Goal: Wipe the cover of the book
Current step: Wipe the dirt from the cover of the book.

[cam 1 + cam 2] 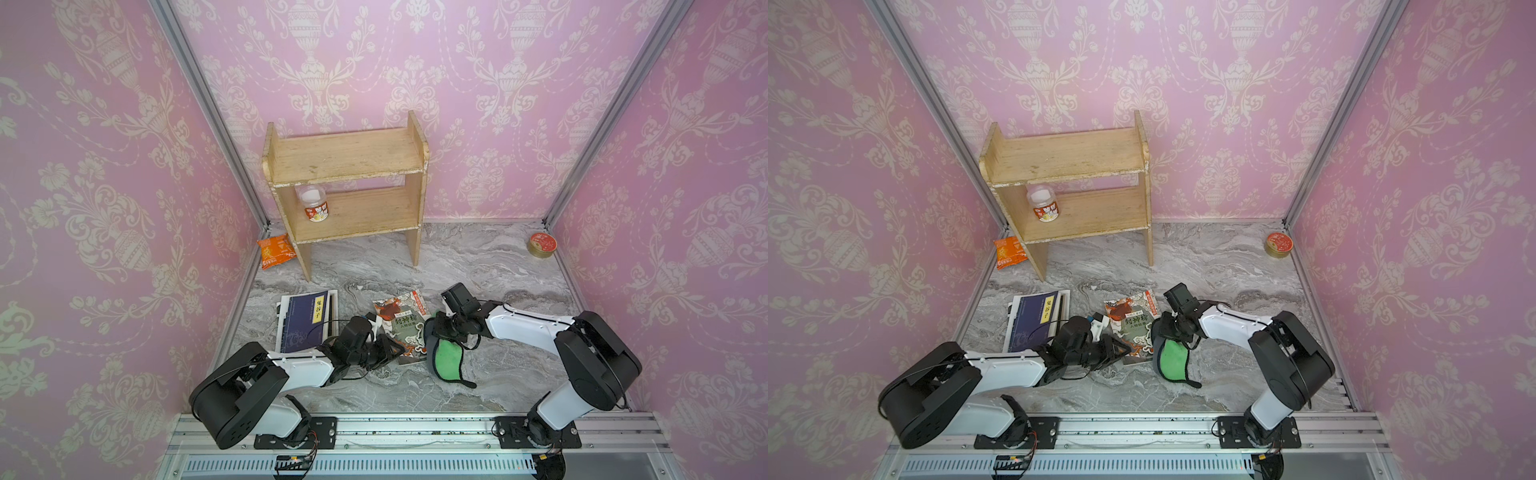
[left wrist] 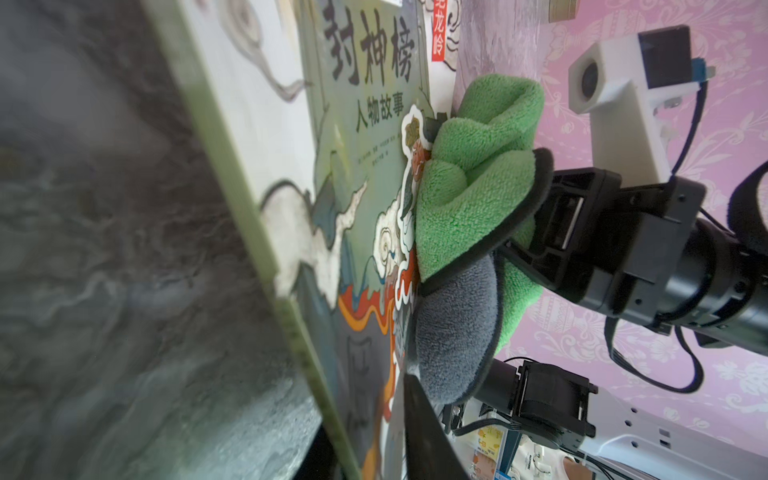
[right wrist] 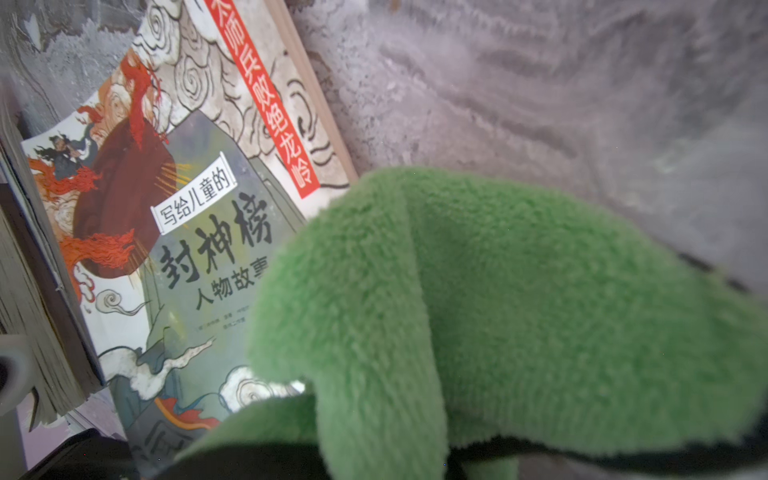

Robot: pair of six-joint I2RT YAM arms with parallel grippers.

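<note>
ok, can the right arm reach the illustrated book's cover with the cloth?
Probably yes: the right gripper holds the green cloth at the illustrated book's edge; the cover is mostly bare, left gripper only at its near corner.

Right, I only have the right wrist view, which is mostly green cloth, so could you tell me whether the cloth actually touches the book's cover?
Observer: Yes; the left wrist view shows the green-and-grey microfibre cloth pressed against the thin illustrated storybook along its edge nearest the right arm.
Operator: Thank you; what is the other arm doing?
Observer: In both top views the left gripper sits at the storybook's near-left edge; whether its jaws are clamped, I cannot tell.
Operator: Is the whole cloth on the cover?
Observer: No; most of it hangs from the right gripper onto the grey marble-patterned tabletop beside the book.
</note>
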